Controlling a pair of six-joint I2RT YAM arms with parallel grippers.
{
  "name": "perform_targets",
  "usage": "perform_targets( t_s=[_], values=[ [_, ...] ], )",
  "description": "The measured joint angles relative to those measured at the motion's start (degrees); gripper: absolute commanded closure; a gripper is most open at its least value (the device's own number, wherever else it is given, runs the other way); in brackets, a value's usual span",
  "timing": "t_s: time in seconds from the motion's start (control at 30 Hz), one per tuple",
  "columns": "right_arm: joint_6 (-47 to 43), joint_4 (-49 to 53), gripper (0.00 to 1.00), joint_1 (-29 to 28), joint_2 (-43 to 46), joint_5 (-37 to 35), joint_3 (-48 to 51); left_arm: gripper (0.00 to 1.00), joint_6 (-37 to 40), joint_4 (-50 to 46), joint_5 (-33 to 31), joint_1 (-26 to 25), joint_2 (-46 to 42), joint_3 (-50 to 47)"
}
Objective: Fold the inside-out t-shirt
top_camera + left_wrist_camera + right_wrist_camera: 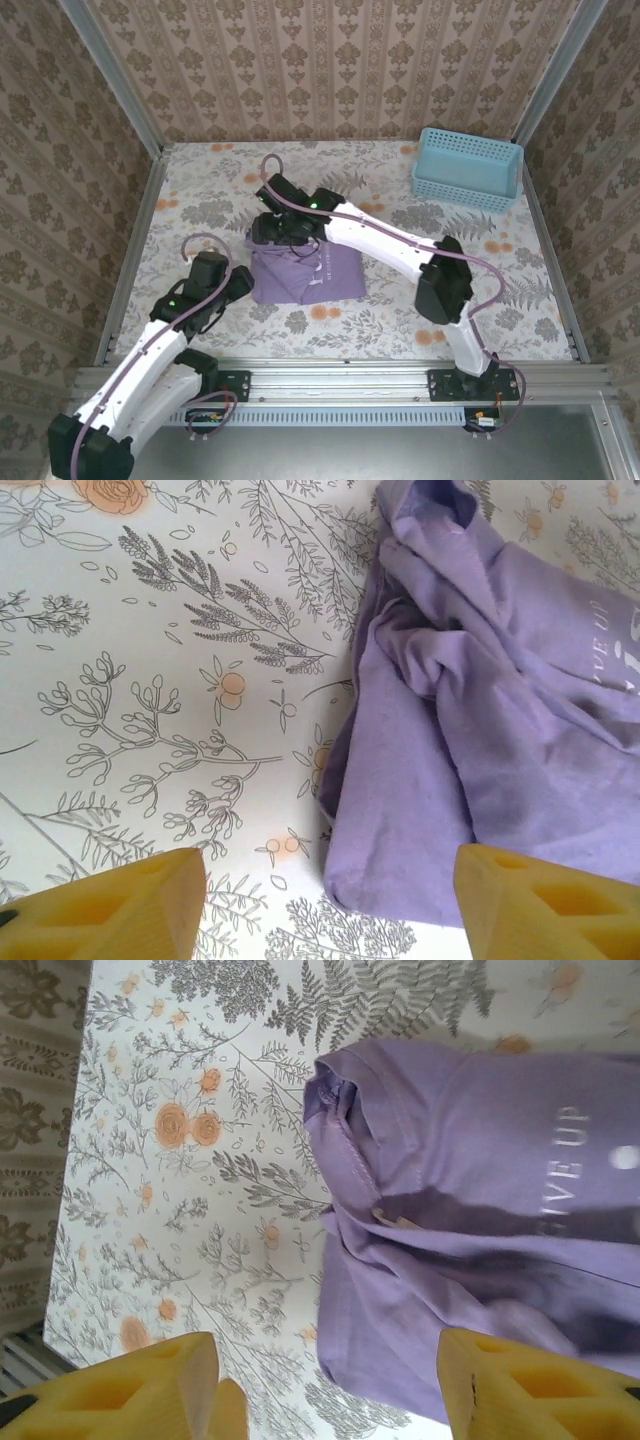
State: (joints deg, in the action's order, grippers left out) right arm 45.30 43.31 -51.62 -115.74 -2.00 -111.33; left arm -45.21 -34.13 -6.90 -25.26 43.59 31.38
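Yellow fingers of the left gripper stand wide apart with nothing between them, hovering over the shirt's near-left corner. Same deal with the right gripper: jaws wide, nothing held, over the shirt's far-left edge.

From above, the shirt sits mid-table as a compact, roughly square bundle, with lettering showing on top. So I'd say the folding is basically at the release/tidy stage. That left edge looks bunched and lumpy, though, with a rolled hem and a few creases. I can't really tell from above whether either gripper is brushing the cloth.

Next move probably calls for either smoothing that left edge or lifting both arms straight up so the fold doesn't drag.

Room-wise, the table has plenty of bare space left of the shirt and in front of it. The basket is well apart in the far right corner. The right arm reaches across above the shirt, so that one needs care when backing out.
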Motion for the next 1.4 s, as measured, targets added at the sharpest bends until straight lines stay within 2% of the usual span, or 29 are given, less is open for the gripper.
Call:
perform_targets(
  t_s=[0.1,0.23,0.33,0.43,0.6,0.73,0.8,0.9,1.03,1.23,1.4],
  values=[
    [-1.5,-0.8,0.36,2.1,8.5,-3.3,8.5,0.24,1.8,-2.1,-1.8,-5.9,8.3,7.4],
    [-1.9,-5.3,0.36,9.4,18.0,-5.3,23.0,0.21,3.2,-3.4,-6.8,-16.6,22.7,18.9],
    [-2.0,-10.3,0.39,14.7,21.0,-5.3,33.7,0.21,3.4,-4.0,-10.2,-21.6,31.9,25.8],
    [-2.7,-12.5,0.41,15.5,20.7,-4.9,39.3,0.21,3.5,-5.4,-12.8,-24.2,40.7,32.1],
    [-4.3,-17.5,0.41,14.6,17.5,-3.6,40.1,0.14,3.4,-7.9,-16.6,-24.9,51.9,39.3],
    [-5.3,-19.0,0.41,14.7,11.8,-3.8,38.6,0.23,3.2,-8.8,-17.0,-23.8,54.1,38.0],
    [-5.8,-19.3,0.41,14.8,9.2,-4.2,38.2,0.28,2.9,-8.7,-17.1,-22.7,53.9,36.2],
    [-6.2,-19.3,0.42,14.7,6.2,-5.0,38.0,0.41,1.9,-7.9,-17.5,-20.3,50.9,30.0],
    [-6.1,-18.5,0.44,14.6,3.4,-7.1,37.4,0.51,-0.5,-8.7,-18.7,-17.7,39.4,19.3],
    [-5.0,-18.0,0.45,14.8,3.3,-8.8,38.0,0.5,-5.6,-11.4,-18.9,-12.9,20.8,7.2],
    [-6.2,-17.5,0.41,14.8,5.9,-9.2,38.8,0.48,-7.1,-16.6,-20.4,-11.1,7.1,6.6]
  ],
)
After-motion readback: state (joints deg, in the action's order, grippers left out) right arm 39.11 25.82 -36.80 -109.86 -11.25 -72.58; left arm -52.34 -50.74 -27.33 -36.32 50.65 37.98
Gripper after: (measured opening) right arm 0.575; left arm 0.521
